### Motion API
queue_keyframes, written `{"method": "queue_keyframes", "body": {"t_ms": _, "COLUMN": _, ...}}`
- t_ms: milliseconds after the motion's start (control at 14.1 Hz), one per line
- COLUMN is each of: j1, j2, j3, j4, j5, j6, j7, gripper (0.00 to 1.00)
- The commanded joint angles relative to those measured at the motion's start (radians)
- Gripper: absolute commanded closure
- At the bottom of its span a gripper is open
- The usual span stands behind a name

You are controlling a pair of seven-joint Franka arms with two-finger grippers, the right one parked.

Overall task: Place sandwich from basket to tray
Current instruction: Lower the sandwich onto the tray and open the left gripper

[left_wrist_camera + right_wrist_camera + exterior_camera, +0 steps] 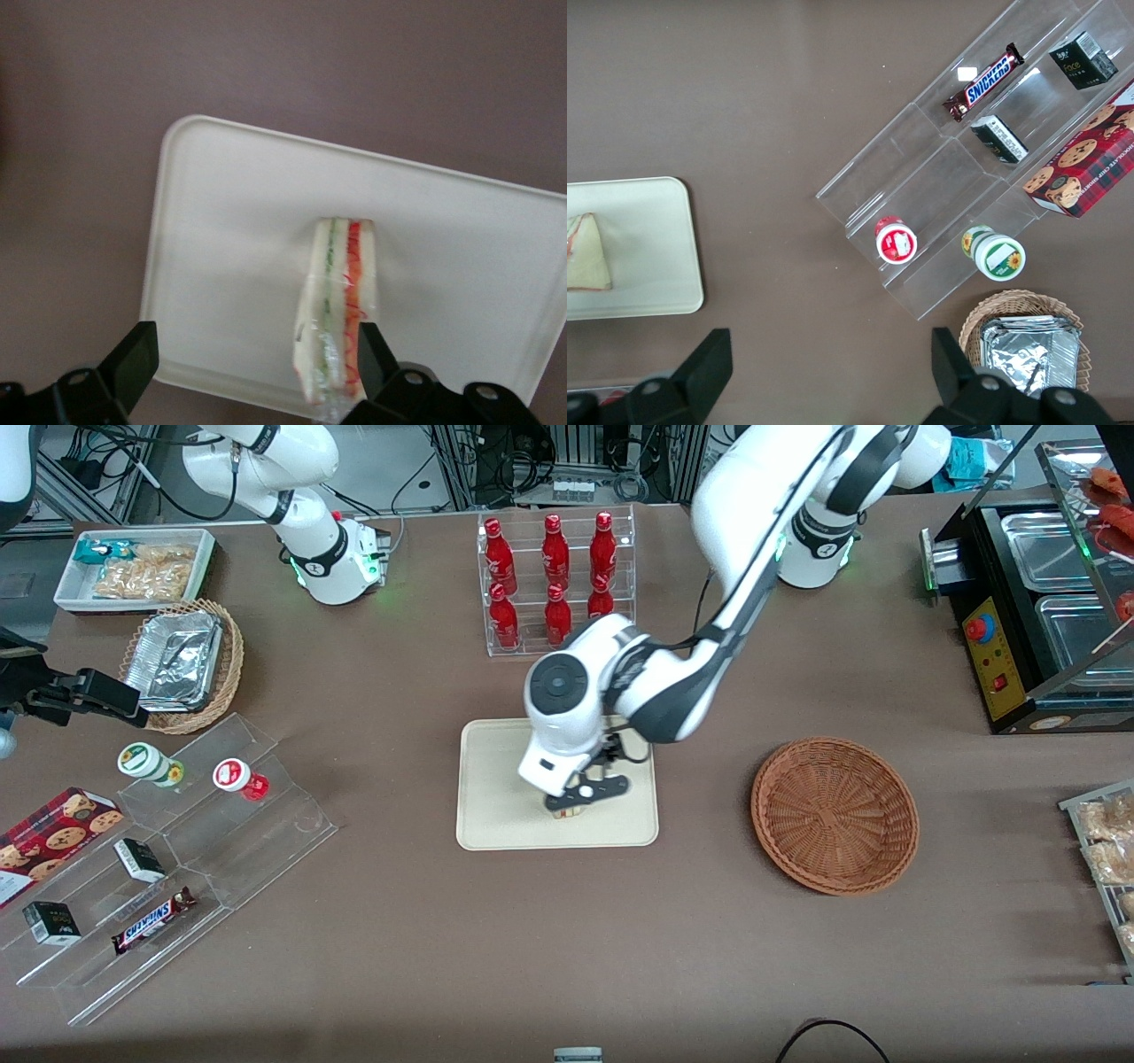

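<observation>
Front view is showing the left arm (735, 602) reaching from its base down over the tray (496, 815), elbow bent and wrist pointing straight down. Its gripper (580, 804) is hovering well above the tray, jaws spread wide apart and holding nothing; one finger (376, 354) is showing just beside the sandwich (337, 310) in the left wrist view, the other well clear of it.

Everything is sitting on a brown table (567, 921). The basket (834, 815) is lying beside the tray, toward the working arm's end of the table, with nothing in it. A clear rack of red bottles (556, 580) is standing farther from the front camera than the tray. A clear stepped shelf (177, 859) with snacks is lying toward the parked arm's end, well apart from the tray.

The sandwich is resting on the tray, under the gripper. It is showing as a wrapped wedge of white bread with green and red filling stripes running along its edge.
</observation>
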Motion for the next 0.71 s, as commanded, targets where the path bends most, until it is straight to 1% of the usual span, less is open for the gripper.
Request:
{"method": "queue_keyframes", "body": {"t_ms": 0, "j1": 0.097, "j2": -0.210, "j3": -0.004, "j4": -0.191, "j5": 0.005, "j6": -0.056, "j7": 0.157, "gripper": 0.01}}
{"method": "queue_keyframes", "body": {"t_ms": 283, "j1": 0.259, "j2": -0.481, "j3": -0.004, "j4": -0.448, "j5": -0.002, "j6": -0.110, "j7": 0.431, "gripper": 0.00}}
{"method": "queue_keyframes", "body": {"t_ms": 424, "j1": 0.338, "j2": -0.560, "j3": -0.004, "j4": -0.491, "j5": -0.002, "j6": -0.192, "j7": 0.539, "gripper": 0.00}}
{"method": "queue_keyframes", "body": {"t_ms": 636, "j1": 0.462, "j2": -0.624, "j3": -0.004, "j4": -0.490, "j5": -0.002, "j6": -0.288, "j7": 0.691, "gripper": 0.00}}
